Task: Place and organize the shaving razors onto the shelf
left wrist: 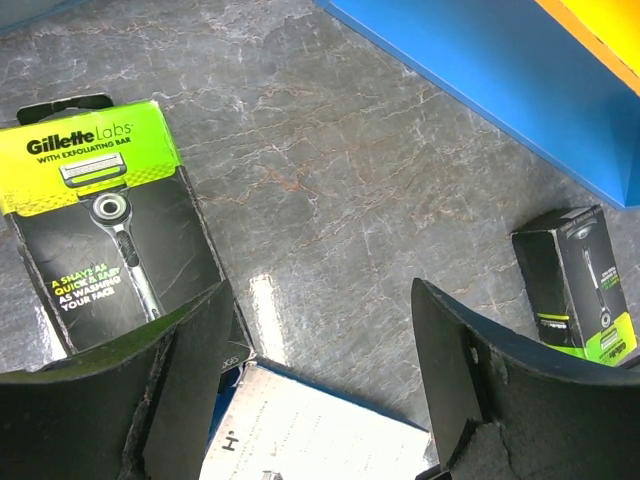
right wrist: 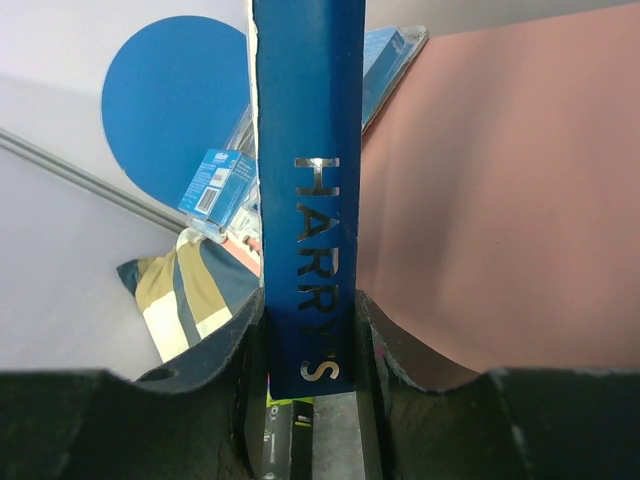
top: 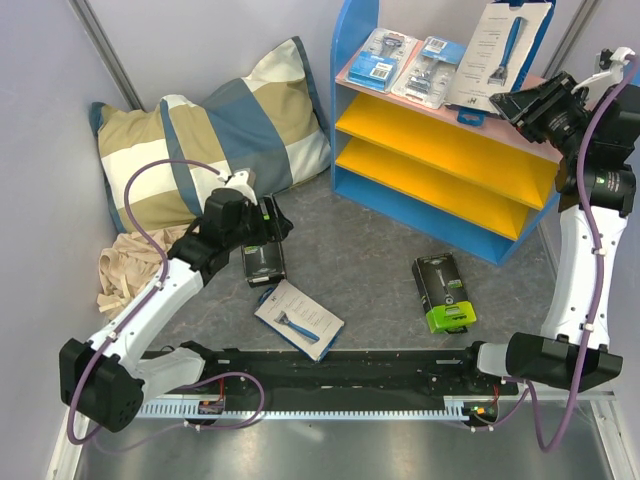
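The shelf (top: 440, 185) stands at the back right, and two clear blister packs (top: 385, 55) (top: 432, 68) lie on its pink top board (right wrist: 500, 200). My right gripper (top: 500, 100) (right wrist: 308, 350) is shut on a flat white razor box (top: 500, 45), held upright by its blue edge (right wrist: 308, 230) over that board. My left gripper (top: 262, 235) (left wrist: 320, 340) hangs open with nothing between its fingers. It is well above a black-and-lime razor box (top: 265, 262) (left wrist: 105, 230) and a second white box (top: 300, 318) (left wrist: 310, 440) on the floor. Another black-and-lime box (top: 445, 290) (left wrist: 580, 290) lies in front of the shelf.
A striped pillow (top: 210, 140) leans in the back left corner, with a beige cloth (top: 125, 265) in front of it. Grey walls close the left and back sides. The arms' base rail (top: 340, 400) runs along the near edge.
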